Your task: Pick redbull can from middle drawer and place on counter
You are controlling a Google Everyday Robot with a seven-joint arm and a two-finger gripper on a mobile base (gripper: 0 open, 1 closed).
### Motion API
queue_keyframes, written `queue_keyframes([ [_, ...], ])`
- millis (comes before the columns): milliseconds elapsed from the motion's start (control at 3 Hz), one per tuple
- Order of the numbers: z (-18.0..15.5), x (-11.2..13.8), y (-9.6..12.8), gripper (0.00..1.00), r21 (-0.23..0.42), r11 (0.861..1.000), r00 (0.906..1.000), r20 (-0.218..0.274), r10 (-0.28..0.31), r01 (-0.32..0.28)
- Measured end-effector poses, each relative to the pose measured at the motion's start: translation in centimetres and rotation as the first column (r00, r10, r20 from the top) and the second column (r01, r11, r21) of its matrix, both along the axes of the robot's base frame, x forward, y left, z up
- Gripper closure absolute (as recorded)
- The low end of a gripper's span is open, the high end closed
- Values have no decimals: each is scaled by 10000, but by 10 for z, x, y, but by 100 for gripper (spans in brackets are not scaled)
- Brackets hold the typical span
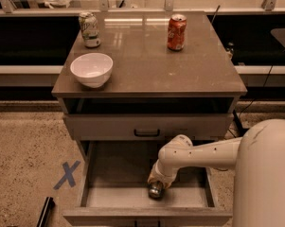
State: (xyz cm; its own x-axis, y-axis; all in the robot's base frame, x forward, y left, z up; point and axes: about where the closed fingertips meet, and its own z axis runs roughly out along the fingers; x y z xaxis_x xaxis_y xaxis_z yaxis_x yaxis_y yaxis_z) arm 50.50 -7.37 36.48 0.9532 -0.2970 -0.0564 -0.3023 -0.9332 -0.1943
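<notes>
A glossy stone counter surface tops the cabinet above the open middle drawer. Inside, the robot's gripper hangs over the redbull can near the drawer's front; whether the jaws grip it cannot be told.

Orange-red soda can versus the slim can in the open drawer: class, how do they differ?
The orange-red soda can stands on the glossy grey-brown counter; the slim silver-ended can sits low in the open grey drawer. The soda can stands free; the end effector is right at the drawer can. Both are metal cans.
</notes>
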Motion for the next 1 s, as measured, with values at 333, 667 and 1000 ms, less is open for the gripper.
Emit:
queue_keyframes([
  [333, 8, 0, -2, 81, 275, 9995, 9998, 109, -156, 152],
  [667, 57, 0, 4, 100, 1497, 9883, 9967, 715, -392, 281],
  [1000, 125, -4, 12, 100, 3061, 9516, 9916, 1119, -650, 279],
])
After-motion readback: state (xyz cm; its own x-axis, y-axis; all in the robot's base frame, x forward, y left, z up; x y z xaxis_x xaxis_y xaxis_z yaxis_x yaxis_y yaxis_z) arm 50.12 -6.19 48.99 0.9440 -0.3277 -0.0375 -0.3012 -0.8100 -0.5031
